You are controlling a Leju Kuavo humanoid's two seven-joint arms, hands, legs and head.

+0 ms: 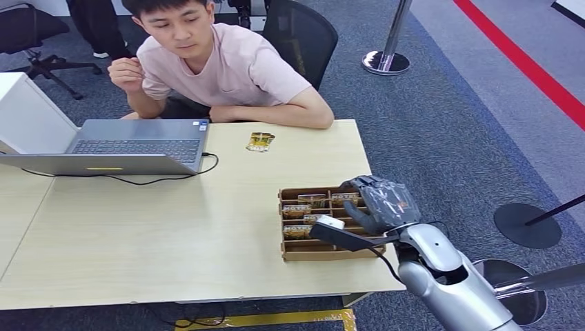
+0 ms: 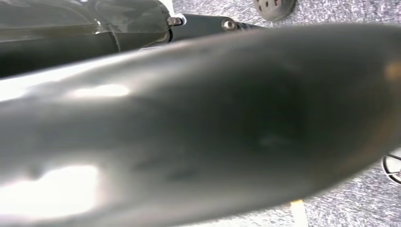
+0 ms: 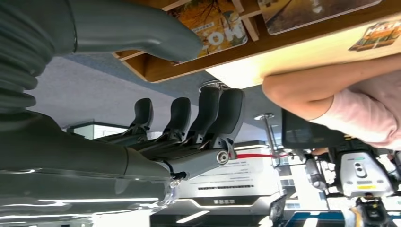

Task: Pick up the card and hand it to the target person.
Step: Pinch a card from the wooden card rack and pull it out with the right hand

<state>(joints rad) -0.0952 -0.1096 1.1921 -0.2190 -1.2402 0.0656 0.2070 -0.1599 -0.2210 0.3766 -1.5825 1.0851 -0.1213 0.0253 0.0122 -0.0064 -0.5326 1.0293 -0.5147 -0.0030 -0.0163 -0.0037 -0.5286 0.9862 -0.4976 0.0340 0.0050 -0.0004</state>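
Note:
A brown slotted card box (image 1: 324,254) sits near the table's right edge, with several yellow-printed cards (image 1: 297,211) in it. My right hand (image 1: 378,203) hovers over the box's right side, fingers apart and holding nothing. In the right wrist view the thumb (image 3: 142,30) reaches over the box wall (image 3: 198,64) close to a card (image 3: 217,28), while the dark fingers (image 3: 208,113) hang outside the box. One loose card (image 1: 260,141) lies on the table in front of the seated person (image 1: 227,65), whose forearm (image 3: 321,90) rests on the far edge.
An open laptop (image 1: 131,146) with a black cable stands at the table's back left. Bare wooden table (image 1: 172,221) stretches between it and the box. A black office chair (image 1: 300,34) and a stanchion post (image 1: 386,61) stand behind; another stanchion base (image 1: 528,224) is at my right.

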